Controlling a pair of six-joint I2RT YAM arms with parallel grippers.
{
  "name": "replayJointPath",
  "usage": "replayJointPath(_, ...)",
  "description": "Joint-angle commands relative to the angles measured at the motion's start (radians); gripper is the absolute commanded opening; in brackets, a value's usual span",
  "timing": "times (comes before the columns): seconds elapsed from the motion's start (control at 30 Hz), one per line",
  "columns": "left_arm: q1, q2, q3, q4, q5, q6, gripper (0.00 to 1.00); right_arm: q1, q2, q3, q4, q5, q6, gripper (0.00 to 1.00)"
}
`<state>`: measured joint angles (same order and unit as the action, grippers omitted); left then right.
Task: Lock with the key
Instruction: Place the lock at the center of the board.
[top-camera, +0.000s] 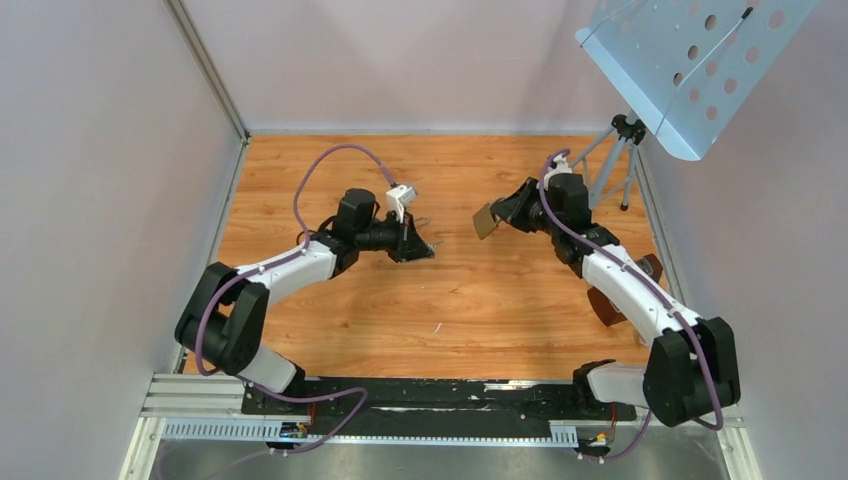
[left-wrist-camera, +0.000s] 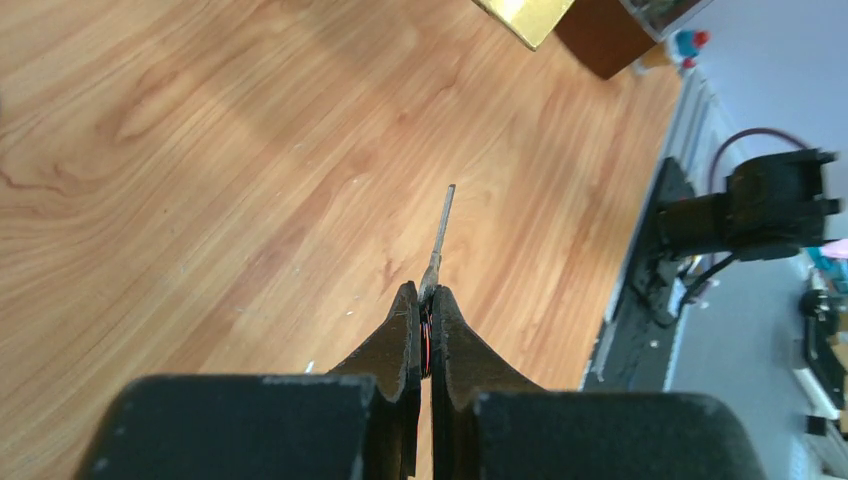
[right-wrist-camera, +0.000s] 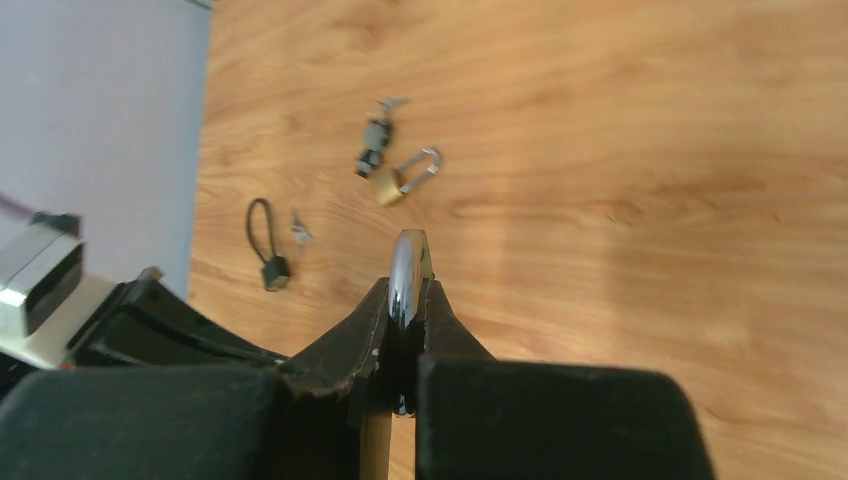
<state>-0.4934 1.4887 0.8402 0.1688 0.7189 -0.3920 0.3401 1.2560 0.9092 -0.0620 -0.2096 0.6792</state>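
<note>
Only up close, key (left-wrist-camera: 440, 235) tight between left jaws; overhead, brass padlock (top-camera: 486, 221) tight between right jaws.

Slim silver key (left-wrist-camera: 440, 238) juts from left pincer (left-wrist-camera: 425, 296); brass padlock (top-camera: 486, 221) aloft, shackle (right-wrist-camera: 408, 262) in right pincer (right-wrist-camera: 405, 300).

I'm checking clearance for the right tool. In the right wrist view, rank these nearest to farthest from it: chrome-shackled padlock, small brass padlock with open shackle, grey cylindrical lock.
1. Chrome-shackled padlock: clamped in the right tool.
2. Small brass padlock: lying ahead, slightly left.
3. Grey cylindrical lock: just beyond that, farther up-left.
</note>
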Motion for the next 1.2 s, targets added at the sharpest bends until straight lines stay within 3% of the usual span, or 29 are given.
replayJointPath(0.0, -0.037, 0.044, -0.011, 0.081, -0.071, 0.119, 0.00, -0.026, 0.038, 0.004, 0.096, -0.077, 0.093, 0.00)
replayJointPath(0.13, -0.094, 0.140, 0.031, 0.003, -0.112, 0.172, 0.00, -0.031, 0.143, -0.001, 0.141, -0.181, 0.133, 0.00)
replayJointPath(0.4, -0.203, 0.264, 0.040, 0.014, -0.146, 0.181, 0.00, -0.031, 0.310, 0.002, 0.263, -0.281, 0.138, 0.00)
replayJointPath(0.73, -0.238, 0.301, 0.085, -0.072, -0.229, 0.191, 0.13, -0.006, 0.470, -0.014, 0.364, -0.332, 0.160, 0.00)
replayJointPath(0.9, -0.238, 0.313, 0.071, -0.061, -0.242, 0.206, 0.33, 0.004, 0.487, -0.058, 0.372, -0.287, 0.155, 0.04)
replayJointPath(1.07, -0.238, 0.306, 0.059, -0.054, -0.258, 0.217, 0.52, 0.011, 0.467, -0.109, 0.361, -0.222, 0.133, 0.20)
replayJointPath(1.17, -0.238, 0.256, 0.064, -0.091, -0.305, 0.236, 0.76, 0.013, 0.444, -0.133, 0.334, -0.173, 0.126, 0.34)
